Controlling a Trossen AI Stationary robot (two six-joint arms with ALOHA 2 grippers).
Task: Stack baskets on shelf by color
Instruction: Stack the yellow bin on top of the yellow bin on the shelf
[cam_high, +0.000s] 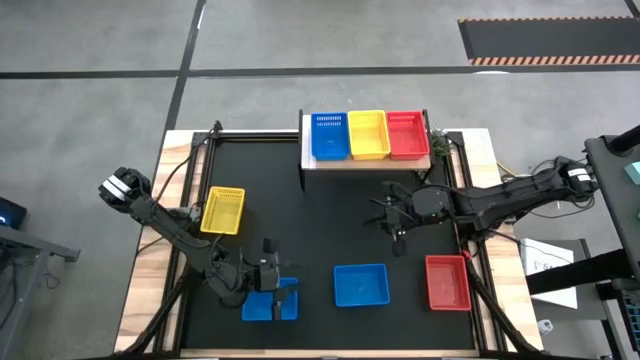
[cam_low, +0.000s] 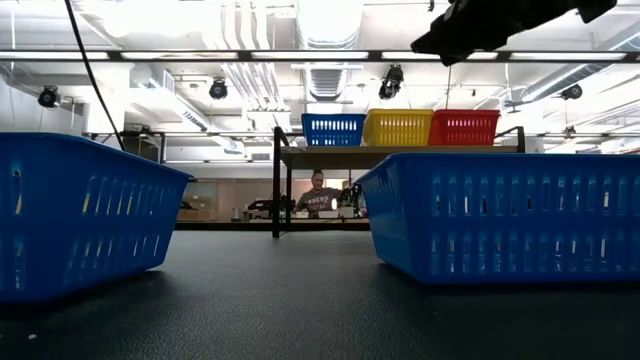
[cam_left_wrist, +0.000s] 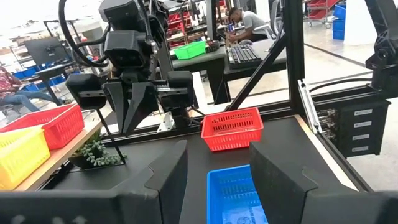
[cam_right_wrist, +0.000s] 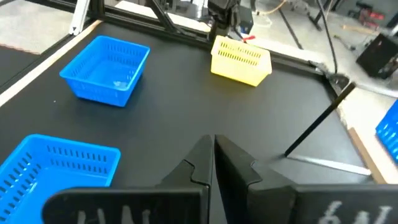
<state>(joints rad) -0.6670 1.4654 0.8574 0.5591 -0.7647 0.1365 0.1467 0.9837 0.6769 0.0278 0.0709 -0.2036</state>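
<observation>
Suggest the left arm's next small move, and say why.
Probably lower the left pincer onto the small blue perforated plastic basket beneath it and close. It hangs open over that basket's rim, and the light wood shelf already holds a blue one.

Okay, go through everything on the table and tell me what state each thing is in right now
shelf: holds three baskets side by side.
blue basket, yellow basket, red basket: on shelf, upright.
loose yellow basket, middle blue basket, loose red basket: on mat, upright.
left gripper: open over another blue basket.
right gripper: shut, empty.
</observation>
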